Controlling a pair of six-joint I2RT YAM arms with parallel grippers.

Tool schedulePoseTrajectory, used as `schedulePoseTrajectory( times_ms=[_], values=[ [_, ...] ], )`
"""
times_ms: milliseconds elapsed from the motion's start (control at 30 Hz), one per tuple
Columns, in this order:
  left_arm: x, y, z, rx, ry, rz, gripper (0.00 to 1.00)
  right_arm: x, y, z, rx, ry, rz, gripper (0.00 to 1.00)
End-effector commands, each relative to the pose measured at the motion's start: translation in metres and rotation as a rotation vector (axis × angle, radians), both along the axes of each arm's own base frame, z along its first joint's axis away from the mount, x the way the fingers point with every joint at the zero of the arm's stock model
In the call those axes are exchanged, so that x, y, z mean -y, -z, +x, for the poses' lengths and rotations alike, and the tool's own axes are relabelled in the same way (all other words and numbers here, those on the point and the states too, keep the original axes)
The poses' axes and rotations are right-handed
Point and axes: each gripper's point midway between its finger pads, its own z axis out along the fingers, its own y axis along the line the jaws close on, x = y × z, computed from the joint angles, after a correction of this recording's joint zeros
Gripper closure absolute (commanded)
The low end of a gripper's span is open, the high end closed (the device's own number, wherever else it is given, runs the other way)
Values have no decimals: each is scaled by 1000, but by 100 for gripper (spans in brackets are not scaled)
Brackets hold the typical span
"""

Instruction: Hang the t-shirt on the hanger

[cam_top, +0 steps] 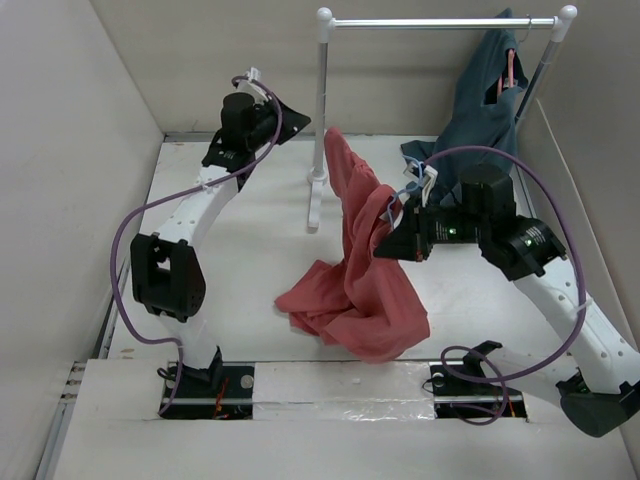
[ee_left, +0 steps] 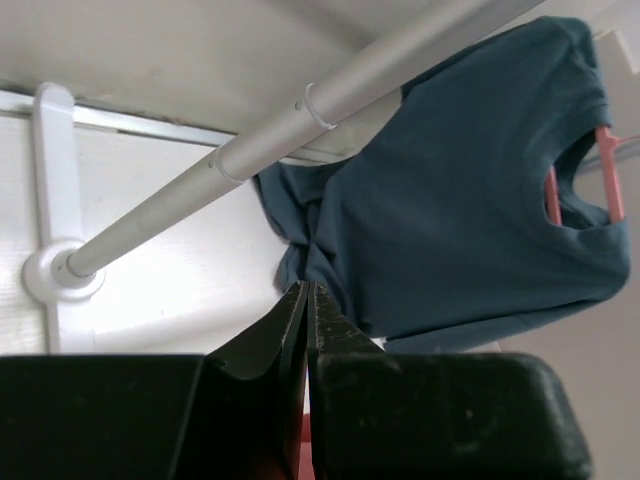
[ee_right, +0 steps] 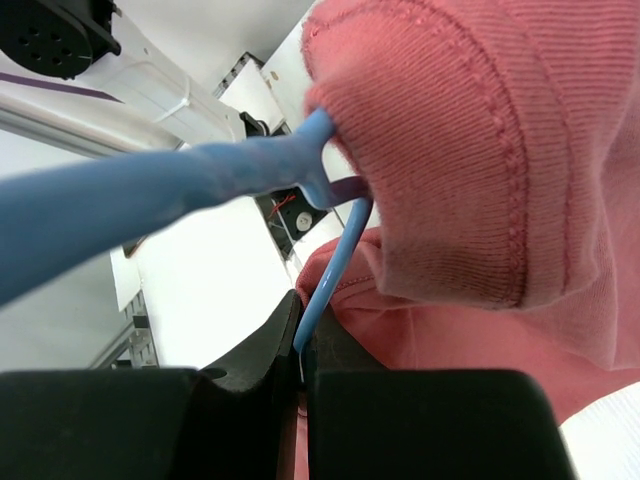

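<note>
The coral-red t-shirt point(cam_top: 350, 290) hangs in a tall fold at mid-table, its lower part heaped on the white table. Its ribbed collar point(ee_right: 480, 150) is draped over the pale-blue wire hanger point(ee_right: 340, 260), which also shows in the top view point(cam_top: 405, 190). My right gripper point(cam_top: 385, 245) is shut on the hanger wire point(ee_right: 305, 335) and holds it above the table with the shirt against its fingers. My left gripper point(cam_top: 295, 122) is raised at the back left, beside the rack post, apart from the shirt. Its jaws are shut with nothing at the tips point(ee_left: 306, 290).
A white clothes rack stands at the back, with its post point(cam_top: 322, 100) and top bar point(cam_top: 440, 22). A dark teal garment point(cam_top: 485, 95) hangs on a pink hanger point(ee_left: 610, 180) at the bar's right end. Walls close in the left, back and right sides.
</note>
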Motion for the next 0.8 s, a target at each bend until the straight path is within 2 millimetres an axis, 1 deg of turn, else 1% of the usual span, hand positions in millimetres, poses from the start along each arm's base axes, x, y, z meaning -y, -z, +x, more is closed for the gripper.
schedulePoseTrajectory(
  times_ms=[0, 33, 67, 100, 133, 167, 200, 233, 267, 300, 333, 367, 433, 467, 500, 567, 633, 667, 767],
  values=[
    [12, -21, -20, 90, 114, -101, 100, 3, -21, -5, 54, -12, 54, 100],
    [16, -21, -25, 99, 151, -114, 91, 3, -22, -6, 57, -14, 55, 100],
    [24, -22, -34, 113, 222, -142, 77, 2, -21, -5, 55, -17, 55, 100],
    [28, -21, -39, 113, 254, -163, 62, 2, -20, -6, 53, -19, 56, 100],
    [32, -22, -46, 115, 295, -191, 41, 2, -19, -5, 52, -20, 54, 100],
    [37, -24, -56, 106, 346, -240, 37, 2, -18, -5, 50, -20, 53, 100],
    [38, -23, -58, 94, 363, -255, 35, 1, -16, -4, 45, -22, 50, 100],
    [40, -22, -60, 86, 375, -264, 34, 1, -16, -5, 44, -26, 51, 100],
    [41, -27, -64, 107, 396, -277, 34, 0, -15, -4, 45, -29, 51, 100],
    [41, -25, -68, 85, 404, -306, 34, 0, -15, -5, 45, -35, 54, 100],
    [42, -28, -70, 89, 413, -325, 33, -1, -13, -4, 36, -36, 51, 100],
    [47, -34, -77, 109, 446, -344, 32, -1, -12, -4, 33, -37, 50, 100],
    [48, -36, -80, 97, 463, -384, 32, -2, -10, -3, 33, -39, 51, 100],
    [47, -47, -83, 139, 468, -402, 32, -2, -9, -3, 31, -40, 50, 100],
    [46, -44, -85, 133, 469, -417, 32, -2, -9, -3, 32, -39, 49, 100],
    [44, -52, -88, 151, 464, -456, 32, -1, -8, -3, 34, -36, 49, 100],
    [44, -51, -89, 141, 463, -479, 32, 1, -8, 0, 37, -17, 47, 100],
    [39, -53, -87, 157, 455, -483, 32, 2, -8, -1, 37, -16, 48, 100],
    [41, -48, -84, 145, 458, -468, 31, 2, -10, -2, 41, -18, 50, 100]
  ],
)
